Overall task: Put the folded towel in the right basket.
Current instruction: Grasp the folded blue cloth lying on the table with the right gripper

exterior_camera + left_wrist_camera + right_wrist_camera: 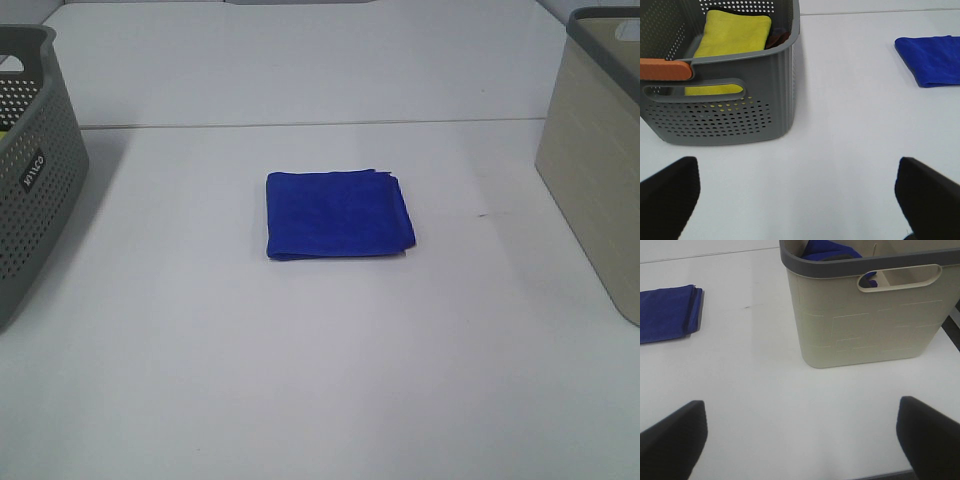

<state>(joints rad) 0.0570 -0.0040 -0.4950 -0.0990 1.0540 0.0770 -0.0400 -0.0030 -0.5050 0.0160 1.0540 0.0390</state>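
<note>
A folded blue towel (338, 214) lies flat in the middle of the white table (320, 360). It also shows in the left wrist view (932, 59) and the right wrist view (667, 312). The right basket (598, 150) is beige with a grey rim, at the table's right edge; in the right wrist view (865, 315) it holds something blue. My left gripper (800, 200) is open and empty, near the grey basket. My right gripper (800, 437) is open and empty, in front of the beige basket. Neither gripper shows in the exterior high view.
A grey perforated basket (30, 170) stands at the table's left edge; in the left wrist view (720, 95) it holds a yellow towel (732, 40) and has an orange handle pad (665, 69). A seam (310, 124) crosses the table behind the towel.
</note>
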